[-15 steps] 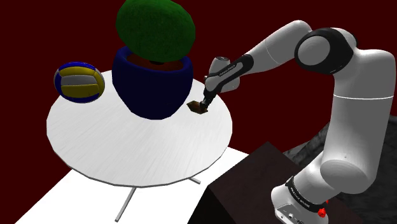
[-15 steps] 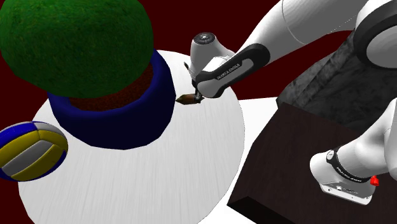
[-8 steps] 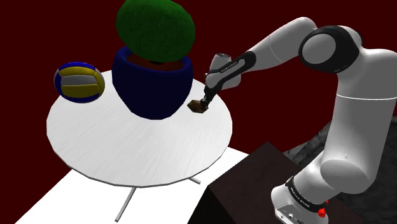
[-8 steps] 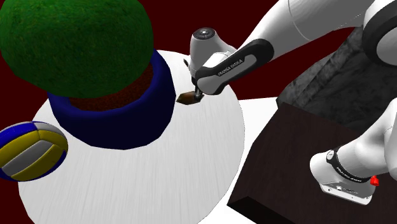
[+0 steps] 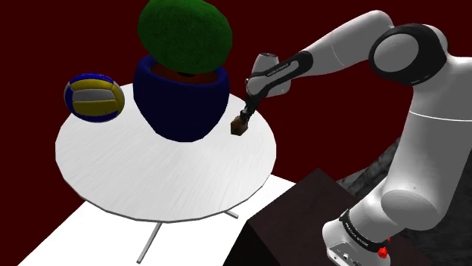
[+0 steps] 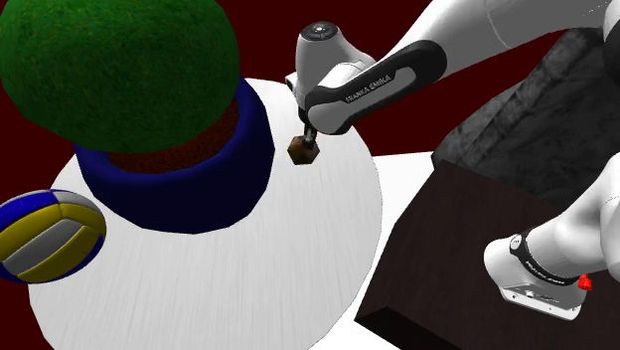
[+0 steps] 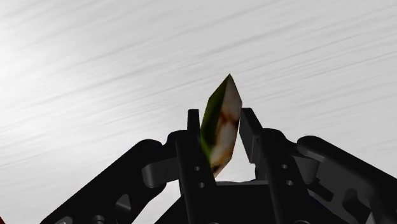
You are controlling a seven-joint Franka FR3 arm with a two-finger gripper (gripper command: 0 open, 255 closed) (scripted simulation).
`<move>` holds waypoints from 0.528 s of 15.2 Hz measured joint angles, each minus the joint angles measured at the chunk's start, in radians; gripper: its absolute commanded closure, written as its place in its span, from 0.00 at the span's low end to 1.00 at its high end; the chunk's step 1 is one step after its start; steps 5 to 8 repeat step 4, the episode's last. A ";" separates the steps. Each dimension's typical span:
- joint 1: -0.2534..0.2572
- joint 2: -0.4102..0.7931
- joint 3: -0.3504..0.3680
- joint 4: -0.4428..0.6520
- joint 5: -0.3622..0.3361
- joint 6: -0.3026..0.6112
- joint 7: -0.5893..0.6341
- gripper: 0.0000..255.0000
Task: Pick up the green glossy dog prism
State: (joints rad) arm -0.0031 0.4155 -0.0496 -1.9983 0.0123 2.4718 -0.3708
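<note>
Over the last second the tool had risen from the table and taken the prism up with it. A second earlier the prism lay on the tabletop just beside the dark blue plant pot; now it hung clear of the surface, turned more upright under the fingers, with the pot still close by on the shoulder view's left. In the wrist view the two black fingers were closed onto the prism's flat faces, one on each side, with its pointed end sticking out past the fingertips over the pale table. Its skin showed green along one edge with cream and brownish patches, while from the outside cameras it looked mostly brown.

That suggested the grasp had held and the lift was under way, so the task looked nearly done; only more clearance seemed to be left. The grip sat near one end of the prism, so a twist or slip stayed possible.

The blue, yellow and grey ball and the green bush in the pot had not moved.

As for writing, white lettering on the black band of the arm's wrist seemed to read "FRANKA EMIKA". A similar white mark ringed the arm's base, too small to read.
</note>
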 measured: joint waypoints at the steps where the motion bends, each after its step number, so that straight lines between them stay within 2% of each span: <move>1: 0.000 -0.010 -0.001 -0.001 -0.001 -0.010 0.000 1.00; 8: 0.001 -0.034 -0.001 0.002 -0.002 -0.036 0.001 1.00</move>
